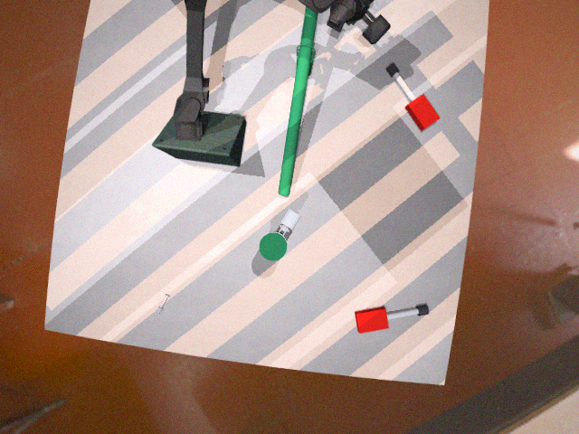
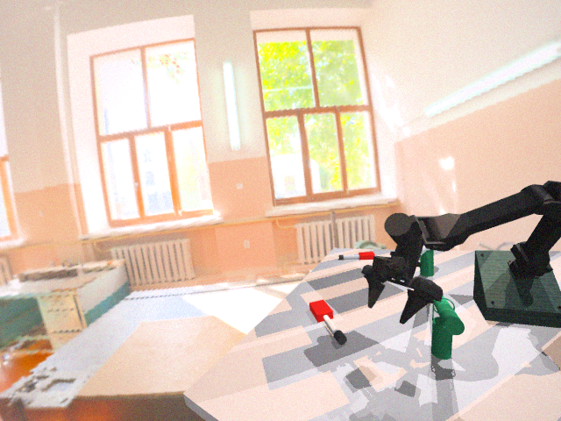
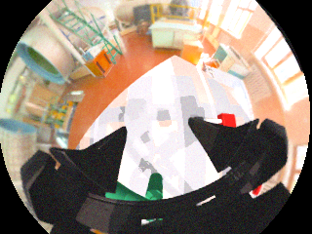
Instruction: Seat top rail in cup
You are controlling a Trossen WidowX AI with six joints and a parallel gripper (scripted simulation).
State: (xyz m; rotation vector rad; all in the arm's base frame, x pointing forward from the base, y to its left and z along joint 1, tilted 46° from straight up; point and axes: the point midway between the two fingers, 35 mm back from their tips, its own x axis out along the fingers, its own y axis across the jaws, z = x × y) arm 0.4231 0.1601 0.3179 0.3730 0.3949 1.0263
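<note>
The green rail runs through the loop cap on the small post. Its cut end is short of the white rail-end cup, with a gap between them. The cup hangs from the brace band beside the big post; the band's height is hard to judge. My gripper is open and empty, above the table. In the exterior view it is left of the rail, and the arm overlaps the rail's far part; whether they touch is unclear.
Two red-headed tools with white shafts lie on the table: one red head right of the rail, another red head beyond the post. The dark green arm base stands on the rail's other side.
</note>
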